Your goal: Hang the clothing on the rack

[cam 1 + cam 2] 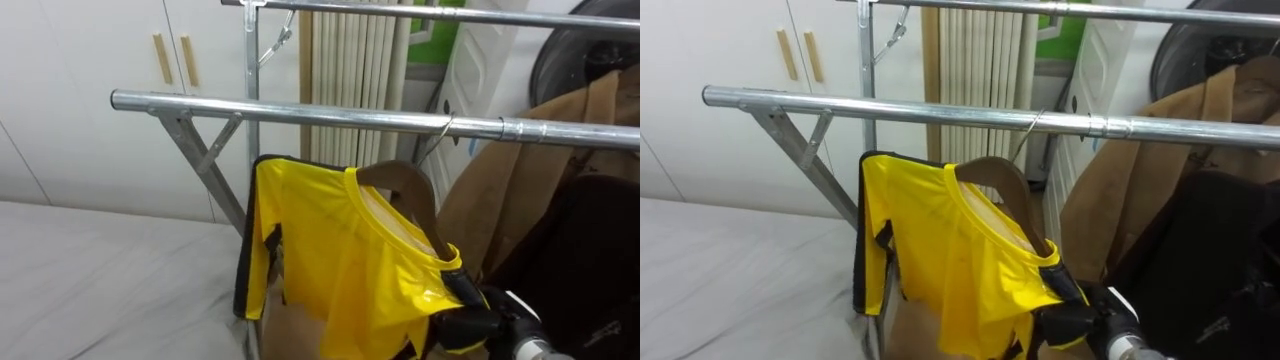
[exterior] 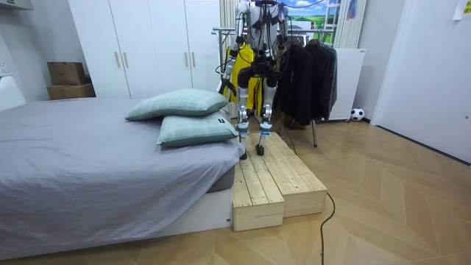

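A yellow shirt (image 1: 340, 260) with black trim hangs on a wooden hanger (image 1: 405, 185). The hanger's wire hook (image 1: 440, 135) rests over the lower metal rail (image 1: 300, 108) of the clothes rack. My right hand (image 1: 468, 322) comes in from the lower right, its dark fingers curled round the shirt's near shoulder at the hanger's end. In the room view I stand on a wooden platform (image 2: 276, 180) facing the rack, and my left hand (image 2: 223, 87) hangs low at my side.
A brown coat (image 1: 520, 200) and dark garments (image 1: 590, 260) hang to the right behind the lower rail. A higher rail (image 1: 450, 15) runs behind. The bed (image 1: 90, 280) lies to the left, with white wardrobes (image 1: 100, 60) and a curtain (image 1: 355, 60) behind.
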